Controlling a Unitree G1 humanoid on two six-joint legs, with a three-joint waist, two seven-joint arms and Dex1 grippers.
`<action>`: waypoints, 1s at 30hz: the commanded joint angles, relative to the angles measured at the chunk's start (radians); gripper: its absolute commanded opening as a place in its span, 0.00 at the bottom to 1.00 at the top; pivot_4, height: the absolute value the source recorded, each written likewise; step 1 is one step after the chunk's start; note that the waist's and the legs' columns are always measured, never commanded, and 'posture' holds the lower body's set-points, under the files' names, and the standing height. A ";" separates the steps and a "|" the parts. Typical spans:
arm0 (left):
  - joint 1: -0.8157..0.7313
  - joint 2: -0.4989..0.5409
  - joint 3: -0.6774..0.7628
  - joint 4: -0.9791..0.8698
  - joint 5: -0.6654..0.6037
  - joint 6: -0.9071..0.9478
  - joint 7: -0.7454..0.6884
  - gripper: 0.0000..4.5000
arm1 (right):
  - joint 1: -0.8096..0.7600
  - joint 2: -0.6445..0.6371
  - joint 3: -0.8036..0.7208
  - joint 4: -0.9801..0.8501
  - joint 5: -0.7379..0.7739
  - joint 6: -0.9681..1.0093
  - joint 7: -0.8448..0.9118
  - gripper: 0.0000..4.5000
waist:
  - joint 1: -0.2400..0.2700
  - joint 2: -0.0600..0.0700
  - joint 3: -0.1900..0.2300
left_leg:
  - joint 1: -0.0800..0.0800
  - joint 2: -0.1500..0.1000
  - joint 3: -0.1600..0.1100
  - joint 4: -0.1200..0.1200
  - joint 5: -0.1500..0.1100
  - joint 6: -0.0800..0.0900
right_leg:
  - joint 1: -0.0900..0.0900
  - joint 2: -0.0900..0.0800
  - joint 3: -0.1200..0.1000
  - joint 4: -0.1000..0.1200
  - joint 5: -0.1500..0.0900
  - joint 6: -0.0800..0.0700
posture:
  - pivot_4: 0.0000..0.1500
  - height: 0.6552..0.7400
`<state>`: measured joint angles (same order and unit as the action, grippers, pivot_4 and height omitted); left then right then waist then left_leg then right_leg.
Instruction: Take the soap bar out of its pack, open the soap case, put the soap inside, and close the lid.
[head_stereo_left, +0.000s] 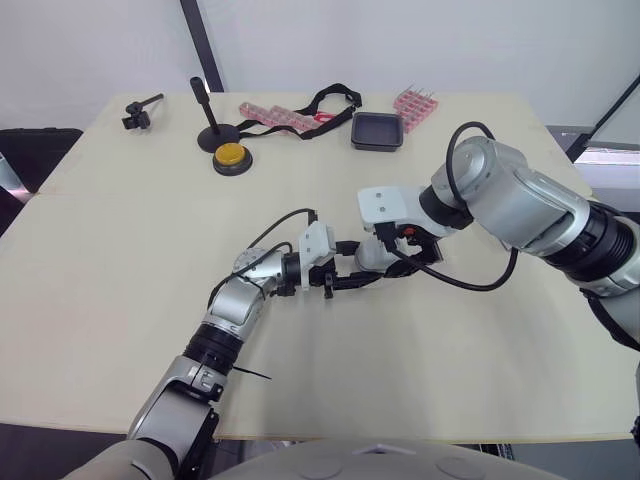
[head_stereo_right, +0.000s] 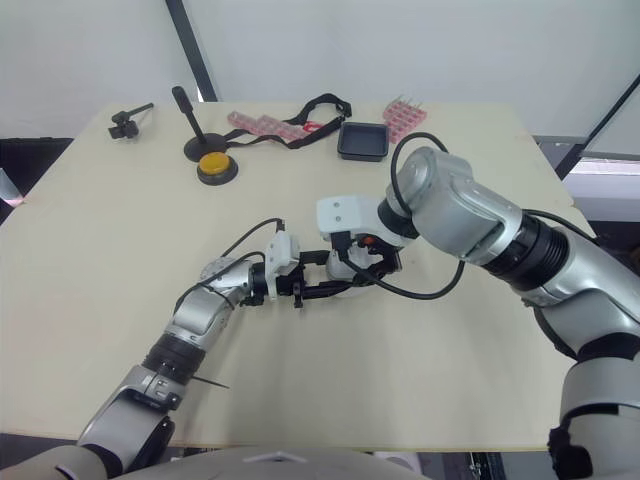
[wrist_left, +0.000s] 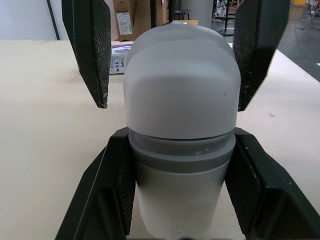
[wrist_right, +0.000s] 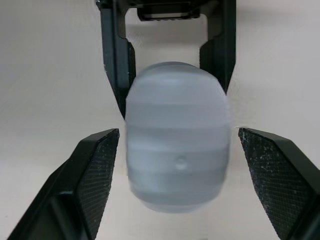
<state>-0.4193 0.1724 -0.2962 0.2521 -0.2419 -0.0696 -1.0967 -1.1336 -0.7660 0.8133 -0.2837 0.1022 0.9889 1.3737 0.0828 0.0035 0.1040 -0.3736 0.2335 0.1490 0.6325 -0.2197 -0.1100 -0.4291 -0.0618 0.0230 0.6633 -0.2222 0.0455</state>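
Case: your soap case (wrist_left: 180, 90) was at the middle of the counter (head_stereo_left: 120, 260), between both arms.
Left tool (wrist_left: 180, 145): clamped on the case's lower half, a pad on each side.
Right tool (wrist_right: 177, 132): spread wide, flanking the case, not touching.
Handling: it looked light, stiff and smooth, and probably slippery on the dome. You'd best pinch the upper half just above the seam.

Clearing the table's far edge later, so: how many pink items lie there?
2. A pink strip lies by the black strap, right of the yellow button; a pink rack lies just right of the black tray. None seems hidden.
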 joint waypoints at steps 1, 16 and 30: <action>0.008 0.007 -0.015 -0.015 0.013 0.007 0.000 0.44 | -0.011 -0.009 -0.018 -0.011 -0.019 -0.015 0.001 0.88 | 0.000 0.000 0.000 | 0.000 0.000 0.000 0.000 0.000 0.000 | 0.000 0.000 0.000 0.000 0.000 0.000 | 1.00 0.87; 0.008 0.011 -0.015 -0.009 0.018 0.005 -0.001 0.44 | 0.017 -0.041 -0.093 -0.058 0.032 0.023 -0.001 0.88 | 0.001 0.000 0.000 | 0.000 0.000 0.000 0.000 0.000 0.000 | 0.000 0.000 0.000 0.000 0.000 0.000 | 1.00 0.87; 0.001 0.012 -0.012 -0.002 0.019 0.007 0.000 0.44 | 0.092 -0.140 -0.147 -0.115 0.062 0.042 0.000 0.88 | 0.002 0.000 0.000 | 0.000 0.000 0.000 0.000 0.000 0.000 | 0.000 0.000 0.000 0.000 0.000 0.000 | 1.00 0.87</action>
<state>-0.4199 0.1735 -0.2972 0.2519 -0.2411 -0.0698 -1.0978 -1.0383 -0.8904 0.7095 -0.3824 0.1599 1.0385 1.3748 0.0853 0.0034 0.1041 -0.3736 0.2335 0.1490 0.6323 -0.2197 -0.1099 -0.4290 -0.0618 0.0232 0.6631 -0.2222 0.0454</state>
